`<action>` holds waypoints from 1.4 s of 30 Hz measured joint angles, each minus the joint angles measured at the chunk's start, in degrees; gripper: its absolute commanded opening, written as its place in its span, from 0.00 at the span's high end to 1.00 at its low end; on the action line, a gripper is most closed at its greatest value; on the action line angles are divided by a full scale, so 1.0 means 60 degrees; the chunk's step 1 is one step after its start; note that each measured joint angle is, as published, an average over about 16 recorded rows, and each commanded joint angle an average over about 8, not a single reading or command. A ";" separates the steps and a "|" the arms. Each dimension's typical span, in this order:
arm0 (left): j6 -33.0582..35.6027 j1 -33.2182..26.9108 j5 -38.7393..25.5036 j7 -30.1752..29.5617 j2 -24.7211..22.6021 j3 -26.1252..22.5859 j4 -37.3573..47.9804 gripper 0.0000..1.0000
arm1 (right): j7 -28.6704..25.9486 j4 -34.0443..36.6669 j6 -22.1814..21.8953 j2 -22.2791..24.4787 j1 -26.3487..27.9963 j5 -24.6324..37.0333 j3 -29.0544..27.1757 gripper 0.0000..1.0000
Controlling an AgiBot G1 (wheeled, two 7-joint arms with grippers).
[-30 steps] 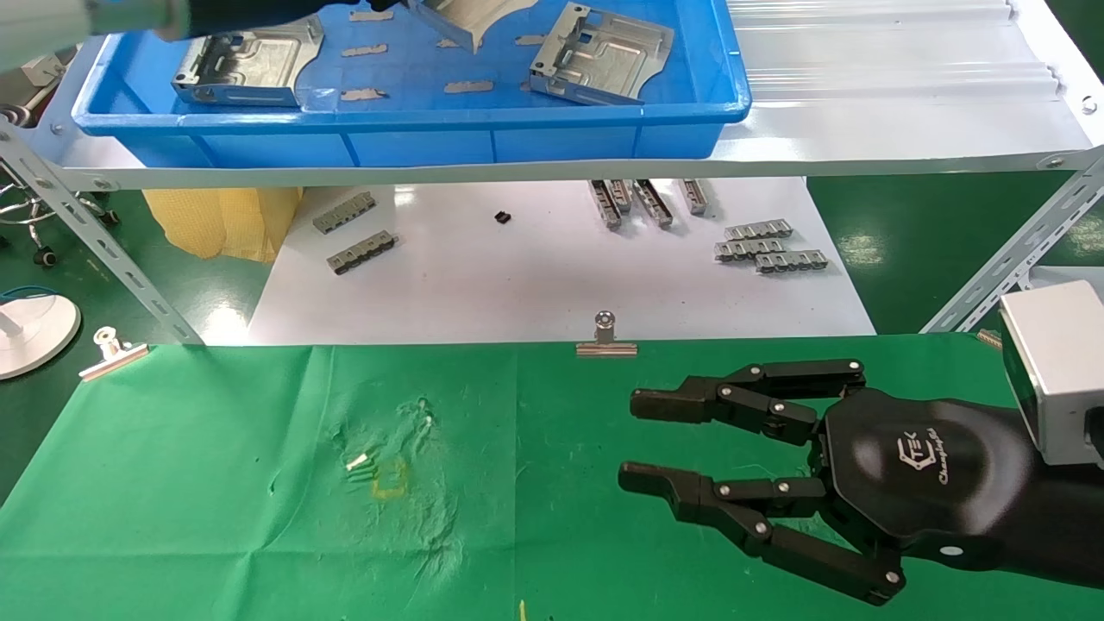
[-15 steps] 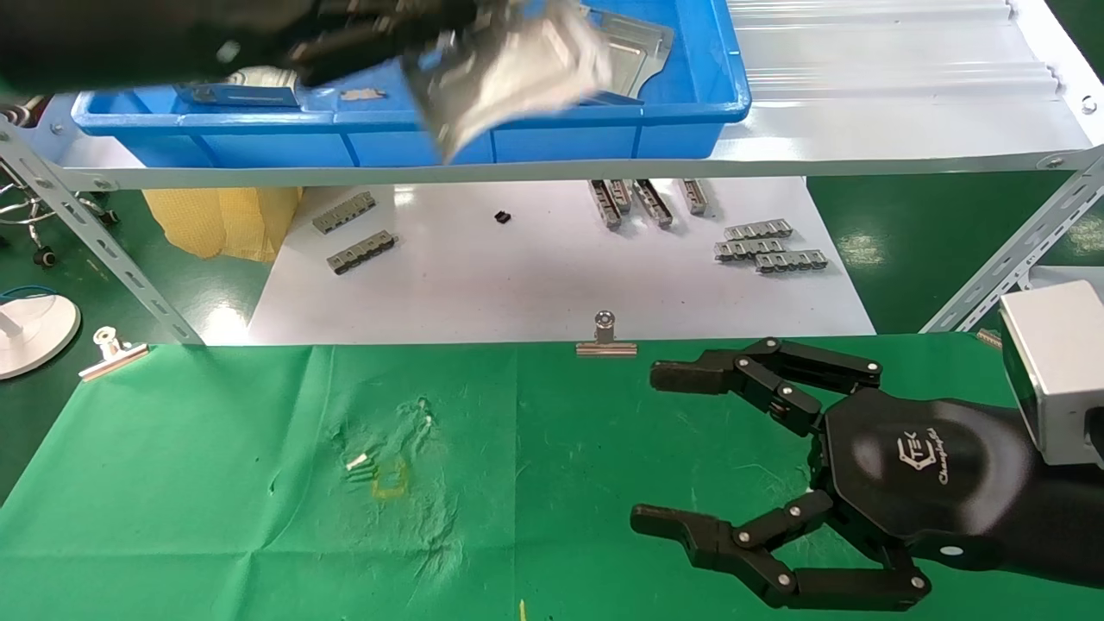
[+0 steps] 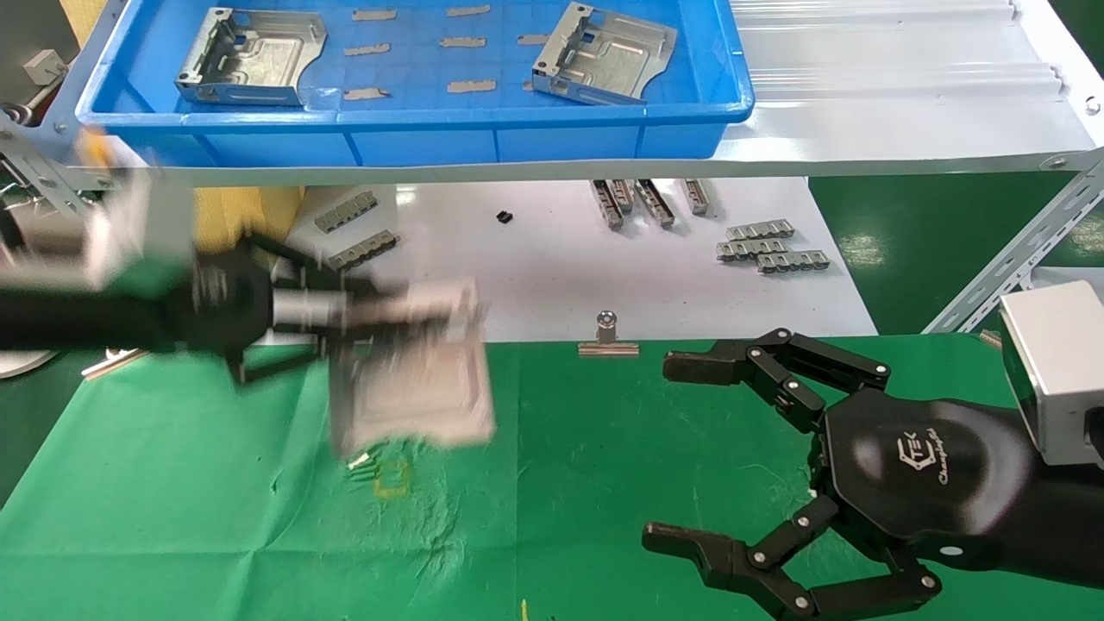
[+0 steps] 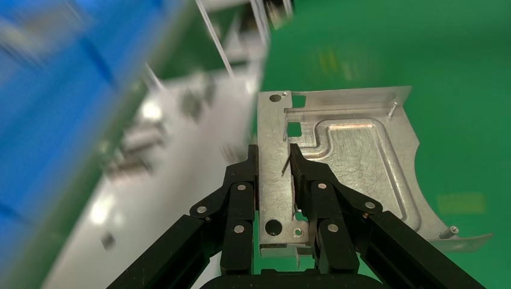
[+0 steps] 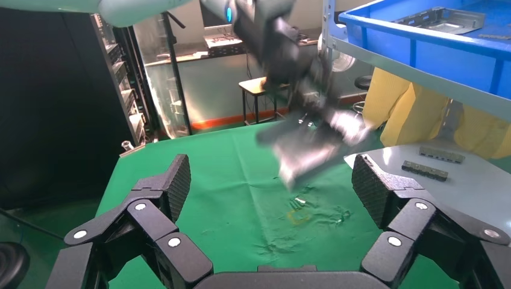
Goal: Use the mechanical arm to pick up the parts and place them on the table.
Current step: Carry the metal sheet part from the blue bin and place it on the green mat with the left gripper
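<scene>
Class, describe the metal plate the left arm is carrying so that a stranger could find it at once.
Start at the bright green cloth table; above its left half the left pincer grips a shiny silver stamped plate by one edge. Unlike the two matching plates in the blue plastic tray, it hangs in mid-air.

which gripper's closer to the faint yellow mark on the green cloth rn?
Left. The left gripper holds a shiny silver sheet-metal plate just above the faint yellow mark on the green cloth table. The right gripper hovers open, well off to the mark's right.
</scene>
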State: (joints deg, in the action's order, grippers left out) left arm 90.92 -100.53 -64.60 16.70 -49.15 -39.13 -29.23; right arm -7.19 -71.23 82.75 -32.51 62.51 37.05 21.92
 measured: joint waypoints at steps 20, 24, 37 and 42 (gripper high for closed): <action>-0.0512 0.0628 -0.0983 0.3745 -0.0834 -0.1236 0.2697 0.20 | 0.0000 0.0000 0.0000 0.0000 0.0000 0.0000 0.0000 0.00; -0.0690 0.0534 -0.1088 0.4168 -0.1028 -0.1290 0.3146 0.00 | 0.0000 0.0000 0.0000 0.0000 0.0000 0.0000 0.0001 0.00; -0.0414 0.0481 -0.0749 0.4448 -0.1287 -0.1087 0.4059 0.00 | 0.0000 0.0000 0.0000 0.0000 0.0000 -0.0001 0.0001 0.00; -0.0044 0.0747 -0.0236 0.3884 -0.1150 -0.0815 0.4182 0.00 | 0.0001 0.0000 -0.0001 0.0000 0.0000 -0.0001 0.0001 0.00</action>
State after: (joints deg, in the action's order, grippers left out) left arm 90.66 -96.05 -66.01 40.00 -56.05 -44.02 -4.14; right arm -7.19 -71.22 82.74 -32.51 62.51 37.05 21.92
